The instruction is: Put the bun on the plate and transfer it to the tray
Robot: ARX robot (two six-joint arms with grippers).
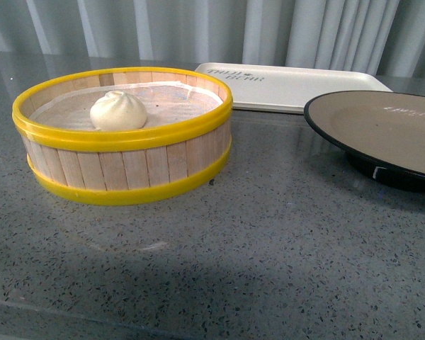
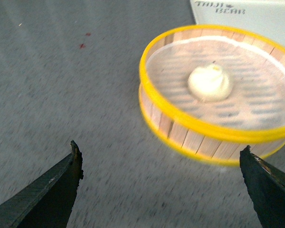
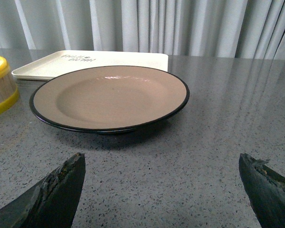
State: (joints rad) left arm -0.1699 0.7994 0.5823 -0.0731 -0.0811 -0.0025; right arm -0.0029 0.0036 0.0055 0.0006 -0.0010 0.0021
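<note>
Grey speckled counter [image 1: 269, 248] runs back to pale curtains. Bun [image 1: 118, 110] sits inside the yellow-rimmed steamer [image 1: 127, 170]. Behind it, the tray [image 1: 297, 88] has dark print; the 2nd line reads "BEAR". Plate [image 1: 382, 127] stands before the tray's right end. Left gripper [image 2: 160, 147] and right gripper [image 3: 161, 155] are spread wide, holding nothing, over bare counter.

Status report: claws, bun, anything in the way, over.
Left claw open, facing steamer. Right claw open, facing plate. Bun sits in steamer, ungripped. Only steamer's wall in the way.
</note>
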